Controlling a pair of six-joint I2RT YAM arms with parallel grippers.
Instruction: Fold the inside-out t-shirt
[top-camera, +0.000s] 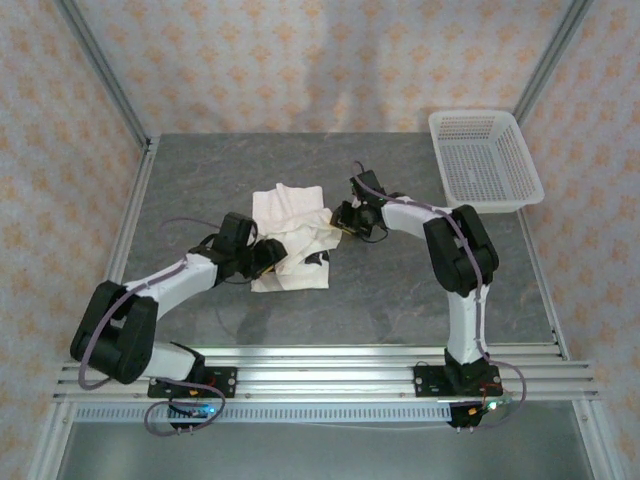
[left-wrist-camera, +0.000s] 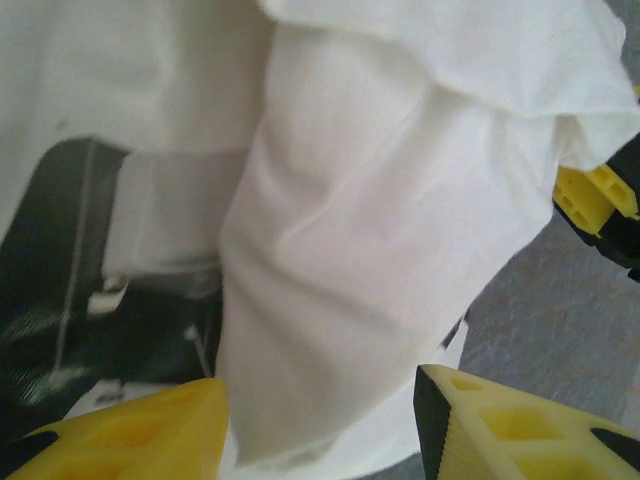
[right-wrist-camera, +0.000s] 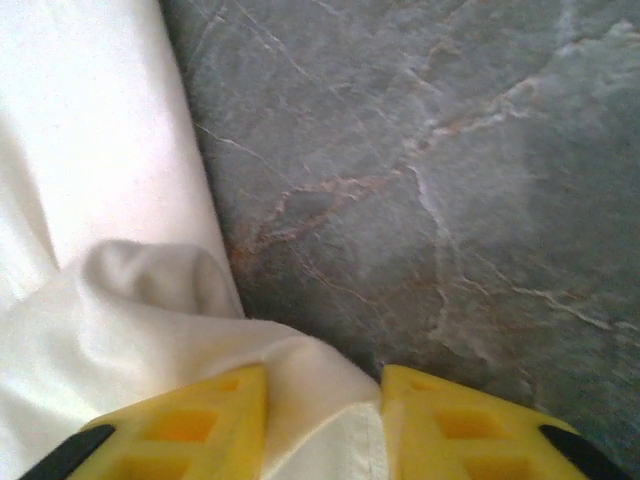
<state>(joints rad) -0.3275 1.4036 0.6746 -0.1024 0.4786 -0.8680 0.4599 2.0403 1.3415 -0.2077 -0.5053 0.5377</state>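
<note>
The inside-out t-shirt (top-camera: 290, 225) lies crumpled in a white heap on the grey table, with a dark mark (top-camera: 318, 260) at its near edge. My left gripper (top-camera: 270, 256) is at the heap's near-left side. In the left wrist view its jaws (left-wrist-camera: 320, 440) stand wide apart around a hanging fold of the t-shirt (left-wrist-camera: 380, 230). The cloth touches the left finger (left-wrist-camera: 150, 430) and reaches the right one. My right gripper (top-camera: 346, 222) is at the heap's right edge, jaws (right-wrist-camera: 325, 420) apart with a hump of t-shirt (right-wrist-camera: 130, 300) between them.
A rigid white mesh basket (top-camera: 485, 160) stands at the back right of the table (top-camera: 400, 290). A metal frame rail (top-camera: 130, 215) runs along the left edge. The other arm's yellow finger (left-wrist-camera: 592, 198) shows at the right of the left wrist view.
</note>
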